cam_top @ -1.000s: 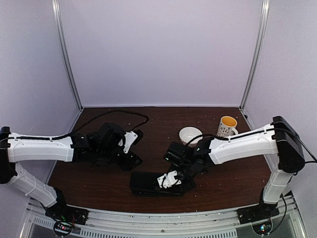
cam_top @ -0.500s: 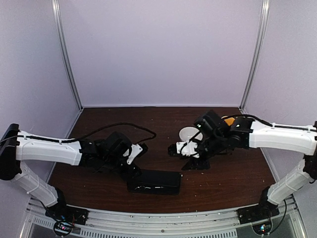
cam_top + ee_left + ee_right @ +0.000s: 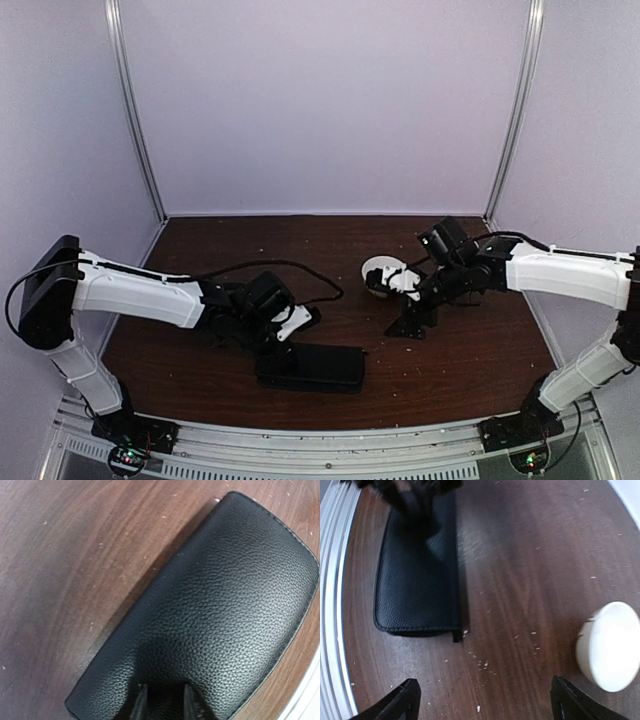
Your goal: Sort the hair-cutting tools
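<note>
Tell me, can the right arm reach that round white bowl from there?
Probably yes: the right gripper stands open close beside the round white bowl, and only bare brown tabletop lies between them.

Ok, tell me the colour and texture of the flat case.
Black, with a pebbled leather-like grain; the case shows best in the left wrist view.

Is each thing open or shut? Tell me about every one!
Case, shut, lying flat on the table.
Bowl, resting on the table, inside partly visible.
Left gripper, slightly open, tips over the case's end.
Right gripper, wide open, holding nothing.
</note>
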`<state>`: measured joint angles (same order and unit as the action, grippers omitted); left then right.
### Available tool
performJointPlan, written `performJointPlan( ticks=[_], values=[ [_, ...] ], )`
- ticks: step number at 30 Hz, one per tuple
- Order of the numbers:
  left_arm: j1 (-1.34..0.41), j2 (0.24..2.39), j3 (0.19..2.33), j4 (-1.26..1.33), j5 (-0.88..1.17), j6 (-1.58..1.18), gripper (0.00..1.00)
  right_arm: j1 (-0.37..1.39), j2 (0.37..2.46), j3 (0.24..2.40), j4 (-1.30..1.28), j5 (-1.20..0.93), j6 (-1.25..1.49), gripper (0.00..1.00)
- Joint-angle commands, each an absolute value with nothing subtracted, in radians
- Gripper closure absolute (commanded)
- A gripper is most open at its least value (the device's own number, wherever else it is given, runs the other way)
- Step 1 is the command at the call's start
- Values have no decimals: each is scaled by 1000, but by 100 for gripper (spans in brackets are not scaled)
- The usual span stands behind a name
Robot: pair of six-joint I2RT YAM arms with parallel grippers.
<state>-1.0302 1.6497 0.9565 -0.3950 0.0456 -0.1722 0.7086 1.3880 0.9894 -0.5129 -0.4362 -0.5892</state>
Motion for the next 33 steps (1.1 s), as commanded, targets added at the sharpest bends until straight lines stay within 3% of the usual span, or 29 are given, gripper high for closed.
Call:
performJointPlan(
  ticks=[1,4,10,18,29,33],
  values=[
    [-1040,1701,938,-409,128,-172,75,729,1469,983,-571,-501,-632,16],
    [-1040,1698,894,-369,132,-186,80,729,1573,1029,-612,-515,-596,30],
    [-1060,1657,818,-310,30,-171,88,732,1762,1138,-690,-497,-532,50],
    [-1088,1708,816,-309,-22,-125,95,741,1875,1270,-787,-497,-579,50],
    [-1091,1709,804,-290,-36,-117,95,788,2013,1396,-935,-483,-664,50],
    [-1092,1709,804,-289,-36,-117,95,798,2024,1400,-928,-457,-650,55]
  ],
)
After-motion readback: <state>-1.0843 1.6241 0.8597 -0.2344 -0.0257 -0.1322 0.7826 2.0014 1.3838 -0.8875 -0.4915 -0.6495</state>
